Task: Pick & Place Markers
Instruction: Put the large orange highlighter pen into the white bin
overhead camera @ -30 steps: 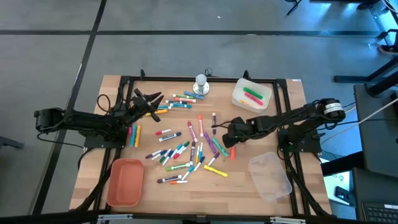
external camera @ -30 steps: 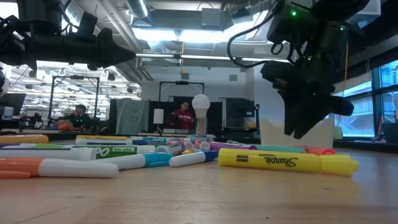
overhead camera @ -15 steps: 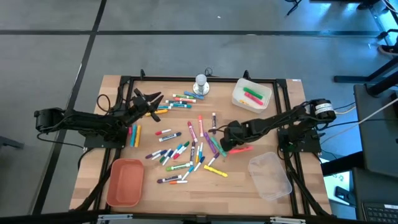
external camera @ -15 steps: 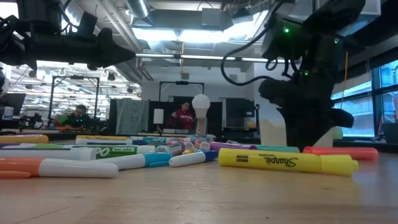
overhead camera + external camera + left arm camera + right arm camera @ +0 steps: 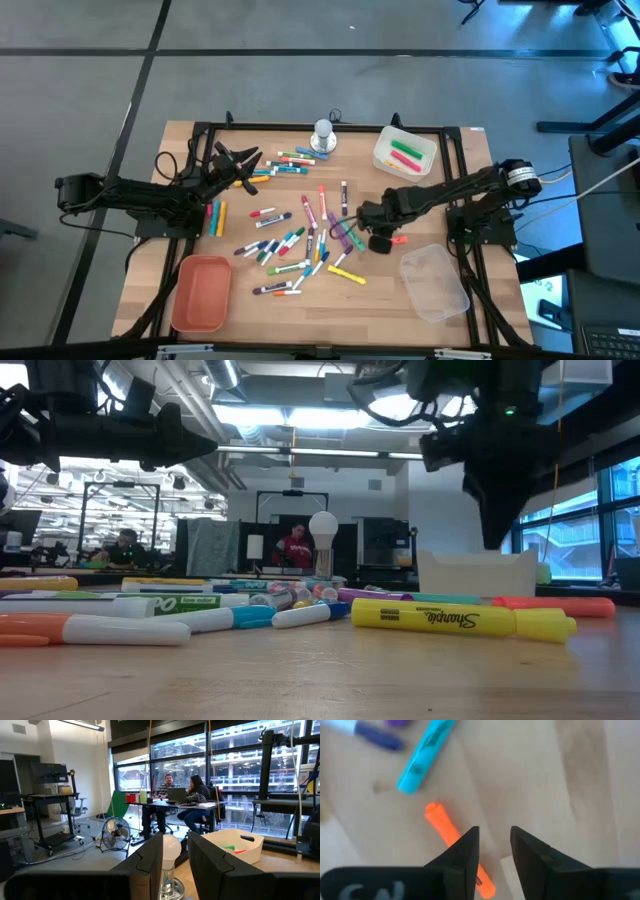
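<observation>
The right tool [image 5: 494, 847] hangs just above the bench [image 5: 400, 290], fingers a narrow gap apart and holding nothing — an orange marker [image 5: 458, 847] lies on the wood partly under one finger, a light-blue one [image 5: 426, 755] near it. The left tool [image 5: 235, 166] hovers at the bench's left side, narrowly parted and empty. A yellow highlighter [image 5: 462, 619] reads "Sharpie". The markers [image 5: 300, 240] lie scattered mid-bench — bare wood stays open toward the near edge, between the orange tray [image 5: 200, 293] and the clear tub [image 5: 434, 283].
</observation>
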`<state>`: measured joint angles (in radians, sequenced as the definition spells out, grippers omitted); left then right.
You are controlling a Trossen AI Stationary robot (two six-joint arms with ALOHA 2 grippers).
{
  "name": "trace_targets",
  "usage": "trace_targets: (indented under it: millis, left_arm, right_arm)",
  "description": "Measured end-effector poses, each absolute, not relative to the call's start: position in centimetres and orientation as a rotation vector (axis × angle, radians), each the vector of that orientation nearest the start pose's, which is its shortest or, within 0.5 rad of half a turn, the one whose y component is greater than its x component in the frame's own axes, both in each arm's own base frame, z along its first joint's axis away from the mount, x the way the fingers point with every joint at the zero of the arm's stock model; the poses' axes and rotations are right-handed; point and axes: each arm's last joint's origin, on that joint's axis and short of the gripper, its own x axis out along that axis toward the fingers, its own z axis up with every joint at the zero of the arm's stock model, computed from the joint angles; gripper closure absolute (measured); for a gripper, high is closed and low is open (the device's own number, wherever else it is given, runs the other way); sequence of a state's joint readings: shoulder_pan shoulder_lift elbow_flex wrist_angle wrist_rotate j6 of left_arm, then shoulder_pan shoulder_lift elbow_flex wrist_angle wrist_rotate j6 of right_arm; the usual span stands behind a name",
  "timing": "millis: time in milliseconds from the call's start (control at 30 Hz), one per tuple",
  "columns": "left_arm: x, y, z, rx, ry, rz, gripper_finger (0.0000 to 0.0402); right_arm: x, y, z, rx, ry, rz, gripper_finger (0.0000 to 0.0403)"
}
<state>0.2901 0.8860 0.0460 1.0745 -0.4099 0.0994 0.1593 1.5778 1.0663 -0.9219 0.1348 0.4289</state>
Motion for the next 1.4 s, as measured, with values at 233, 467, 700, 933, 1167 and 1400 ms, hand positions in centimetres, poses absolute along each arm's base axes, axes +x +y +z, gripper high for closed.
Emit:
trace_targets:
  millis: [233, 467, 700, 933, 1167, 1400]
  left_arm:
    - [14.3, 5.5, 18.7, 0.076, -0.201, 0.706, 0.0315]
    - [14.3, 5.5, 18.7, 0.074, -0.202, 0.705, 0.0316]
    - [14.3, 5.5, 18.7, 0.074, -0.205, 0.704, 0.0316]
    - [14.3, 5.5, 18.7, 0.074, -0.206, 0.703, 0.0316]
    - [14.3, 5.5, 18.7, 0.074, -0.206, 0.703, 0.0316]
    - [14.3, 5.5, 18.7, 0.079, -0.204, 0.707, 0.0316]
  right_arm:
    - [27.1, 6.8, 17.8, 0.057, 1.417, -0.147, 0.0213]
    - [27.1, 9.1, 15.6, 0.026, 1.42, -0.012, 0.0164]
    - [27.4, 9.4, 13.8, -0.007, 1.484, 0.0, 0.02]
    - [27.6, 9.0, 13.5, -0.013, 1.495, 0.007, 0.0331]
    - [28.3, 7.7, 14.3, 0.061, 1.504, -0.046, 0.0341]
    - [30.2, 4.2, 16.9, -0.045, 1.49, -0.189, 0.0341]
